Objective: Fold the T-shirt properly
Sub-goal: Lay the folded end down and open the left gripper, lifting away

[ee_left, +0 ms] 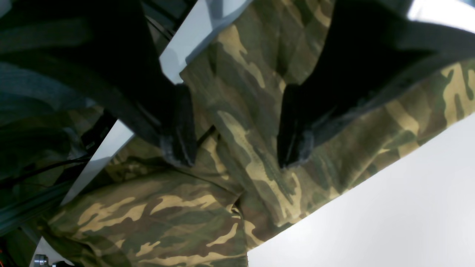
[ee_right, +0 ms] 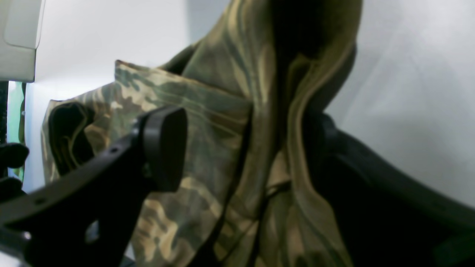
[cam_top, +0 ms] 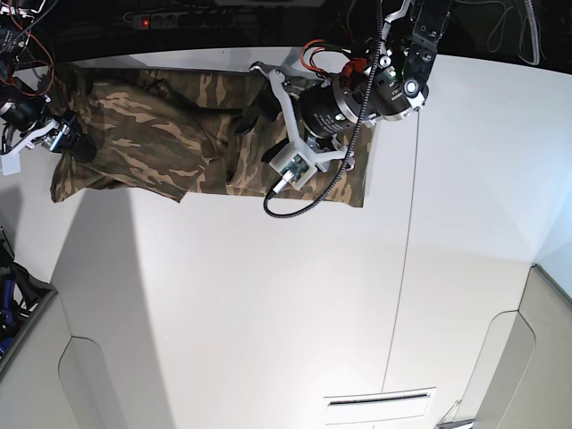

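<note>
The shirt [cam_top: 147,130] lies on the white table [cam_top: 232,313], stretched along its far part from about 10 o'clock to 1 o'clock in the base view. It is rumpled and uneven, with layers doubled over one another. Its 10 o'clock end is bunched and dips towards the near side, while the broader part at 12 to 1 o'clock lies under the left arm [cam_top: 353,103].

The left gripper [ee_left: 237,128] stands open above the cloth, its two fingers well apart. In the left wrist view, one finger is at 9 o'clock and the other at 3 o'clock, with camouflage folds visible through the gap. An overlapping piece of the shirt spreads towards 7 o'clock, and bare table shows at 4 to 5 o'clock.

The right gripper [ee_right: 250,146] is open too, at the bunched end of the shirt. Thick folds run between its fingers from 12 o'clock down to 6 o'clock in the right wrist view. Whether either finger touches the cloth, one cannot tell. A looped fold with a dark hollow sits towards 9 o'clock in that view.

In the base view, a black cable [cam_top: 304,213] curves below the left arm, and a slotted panel [cam_top: 380,407] is near 5 o'clock
</note>
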{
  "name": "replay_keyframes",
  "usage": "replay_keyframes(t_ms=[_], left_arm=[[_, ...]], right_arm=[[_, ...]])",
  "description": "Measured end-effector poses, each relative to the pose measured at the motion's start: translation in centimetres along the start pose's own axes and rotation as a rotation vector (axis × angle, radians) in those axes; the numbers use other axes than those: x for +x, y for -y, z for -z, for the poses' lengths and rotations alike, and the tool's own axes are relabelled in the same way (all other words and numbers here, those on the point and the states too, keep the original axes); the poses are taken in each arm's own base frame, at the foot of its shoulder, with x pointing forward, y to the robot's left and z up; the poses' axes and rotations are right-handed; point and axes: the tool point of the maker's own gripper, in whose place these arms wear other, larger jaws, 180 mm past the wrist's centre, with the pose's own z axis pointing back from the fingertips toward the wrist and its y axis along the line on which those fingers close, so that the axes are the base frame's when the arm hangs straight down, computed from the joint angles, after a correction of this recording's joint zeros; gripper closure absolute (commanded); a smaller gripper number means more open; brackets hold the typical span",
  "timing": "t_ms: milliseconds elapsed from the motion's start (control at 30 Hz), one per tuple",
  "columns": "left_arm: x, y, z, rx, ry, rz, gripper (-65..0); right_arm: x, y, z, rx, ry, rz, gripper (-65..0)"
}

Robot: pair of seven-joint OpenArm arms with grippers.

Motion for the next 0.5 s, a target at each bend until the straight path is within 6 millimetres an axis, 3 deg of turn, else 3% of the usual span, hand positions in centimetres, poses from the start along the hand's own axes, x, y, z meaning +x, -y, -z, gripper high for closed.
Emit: replay_keyframes(t_ms=[167,267,500], left_arm=[[0.1,-0.6,-0.2,0.017,0.003,-0.007,-37.5],[0.2,-2.9,-0.8,0.091,0.014,-0.049,-37.5],[0.1,-8.7,-3.7,0.248,0.035,-0.123,-37.5]], right_arm=[[-0.4,0.1,0.1,-0.007,-0.017,0.002,-17.9],[-0.7,0.2,0.2,-0.014,-0.031,0.002,-1.0],[-0.5,0.4,0.0,-0.02,-0.03,-0.003,0.0]])
